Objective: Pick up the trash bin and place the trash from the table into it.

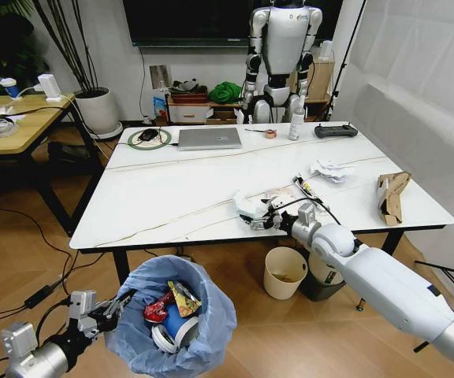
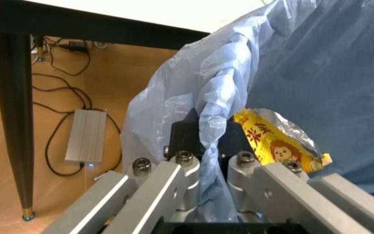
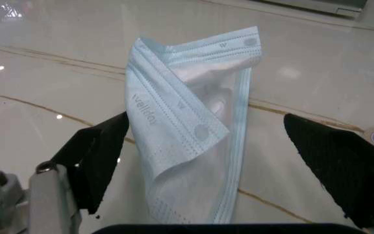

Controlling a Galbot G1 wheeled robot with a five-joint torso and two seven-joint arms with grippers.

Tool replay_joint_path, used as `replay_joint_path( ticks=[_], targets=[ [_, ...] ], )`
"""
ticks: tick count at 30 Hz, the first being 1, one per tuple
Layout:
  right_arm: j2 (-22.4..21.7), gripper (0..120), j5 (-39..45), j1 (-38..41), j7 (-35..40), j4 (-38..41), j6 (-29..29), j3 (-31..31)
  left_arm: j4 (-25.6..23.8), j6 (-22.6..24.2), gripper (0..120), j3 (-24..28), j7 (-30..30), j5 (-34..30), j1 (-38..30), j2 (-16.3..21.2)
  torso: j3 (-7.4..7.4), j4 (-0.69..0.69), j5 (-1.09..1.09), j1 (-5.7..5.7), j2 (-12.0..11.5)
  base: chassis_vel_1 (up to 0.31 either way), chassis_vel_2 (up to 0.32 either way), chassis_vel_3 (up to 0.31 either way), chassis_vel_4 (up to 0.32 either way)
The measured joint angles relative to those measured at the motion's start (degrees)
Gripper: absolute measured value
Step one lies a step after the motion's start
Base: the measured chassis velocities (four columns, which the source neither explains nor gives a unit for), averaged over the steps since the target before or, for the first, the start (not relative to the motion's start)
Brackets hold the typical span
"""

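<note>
Standing by the table (image 1: 187, 197), I watched two arms at work. Below the near edge, at its left end, the left gripper (image 1: 117, 305) was pinched on the rim of the one trash bin (image 1: 211, 331), fingers (image 2: 180, 168) pressed together over a fold of its crinkled light-blue bag and holding it off the floor. Inside the bin I counted three pieces: a red wrapper (image 1: 156, 309), a yellow wrapper (image 1: 184, 298) and a blue-and-white paper cup (image 1: 172, 331). Over the middle of the near edge, the right gripper (image 1: 257, 223) hung just above the tabletop with its two black fingers (image 3: 99, 156) spread wide either side of one pale-blue mask (image 1: 247, 206), which lay folded on the white top and touched neither pad. Just beyond the mask lay a clear wrapper (image 1: 286, 193); further toward the right edge sat one crumpled white paper (image 1: 329, 169) and, near the right edge, one torn brown cardboard box (image 1: 390, 195). Along the far edge stood one grey laptop (image 1: 209, 138) and one white spray bottle (image 1: 296, 122). Two other bins stood on the floor under the table's right end, one cream bin (image 1: 284, 272) and one with a black rim (image 1: 321, 283).
</note>
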Motion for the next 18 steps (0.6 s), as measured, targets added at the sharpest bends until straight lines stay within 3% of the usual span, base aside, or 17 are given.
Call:
replay_joint_path(
  ticks=[3,7,9,14,16,18],
  targets=[
    [0.20,81,0.02,0.15,-0.01,-0.35,0.07,-0.16,0.01,0.01,0,0.01,-0.01,-0.01,-0.10,-0.06,0.00,0.00,0.00,0.00,0.00,0.000,0.000,0.000,0.000],
    [0.29,63,-0.04,0.11,-0.11,-0.77,0.20,-0.35,0.01,0.05,0,0.04,-0.07,-0.14,-0.23,-0.05,0.00,0.00,0.00,0.00,0.00,0.000,0.000,0.000,0.000],
    [0.30,62,-0.05,0.05,-0.12,-0.80,0.22,-0.36,0.01,0.05,0,0.03,-0.07,-0.18,-0.24,-0.02,0.00,0.00,0.00,0.00,0.00,0.000,0.000,0.000,0.000],
    [0.23,36,-0.04,0.03,-0.22,-0.90,0.32,-0.35,0.05,0.08,0,0.08,-0.20,-0.33,-0.38,0.14,0.00,0.00,0.01,0.00,0.00,0.000,0.000,0.000,0.000],
    [0.21,35,-0.04,0.05,-0.23,-0.89,0.34,-0.34,0.04,0.09,0,0.10,-0.22,-0.35,-0.38,0.16,0.00,0.00,0.00,0.00,0.00,0.000,0.000,0.000,0.000],
    [0.13,23,-0.02,0.05,-0.31,-0.80,0.71,-0.26,-0.03,0.09,0,0.12,-0.35,-0.39,-0.33,0.35,0.00,-0.01,0.01,0.00,0.00,0.000,0.000,0.000,0.000]
  ],
)
